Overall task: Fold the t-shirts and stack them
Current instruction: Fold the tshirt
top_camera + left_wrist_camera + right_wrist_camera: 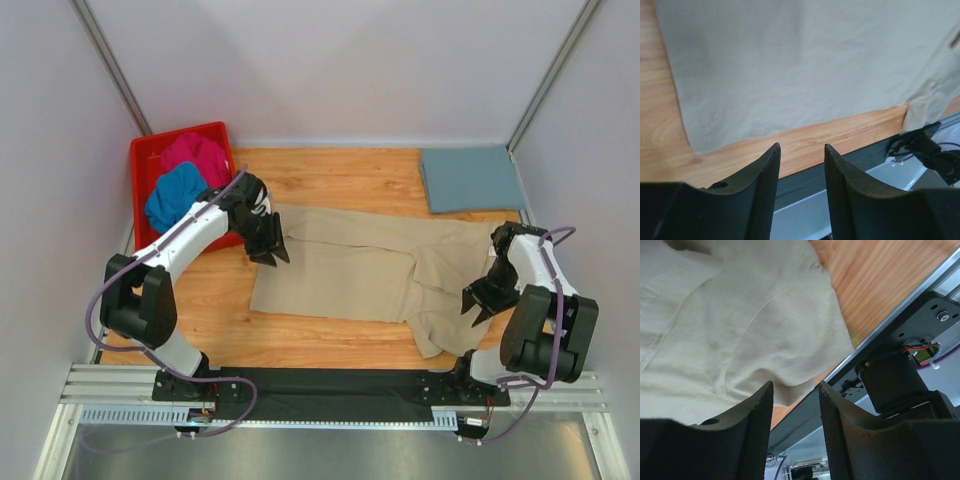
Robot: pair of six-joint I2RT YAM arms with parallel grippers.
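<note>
A beige t-shirt (350,265) lies spread across the middle of the wooden table, its right part rumpled. In the left wrist view the beige t-shirt (800,65) fills the upper part. My left gripper (270,250) hovers over the shirt's far left edge, open with nothing between its fingers (765,185). My right gripper (478,303) stands open above the shirt's rumpled right end (740,325), holding nothing. A folded grey-blue t-shirt (470,178) lies at the back right. A magenta t-shirt (195,152) and a bright blue t-shirt (175,197) sit crumpled in the red bin (145,160).
The red bin stands at the table's back left corner. Bare wood (320,165) shows behind the beige shirt and along the near edge (300,340). A black and metal rail (330,385) with the arm bases runs along the front. Grey walls enclose the table.
</note>
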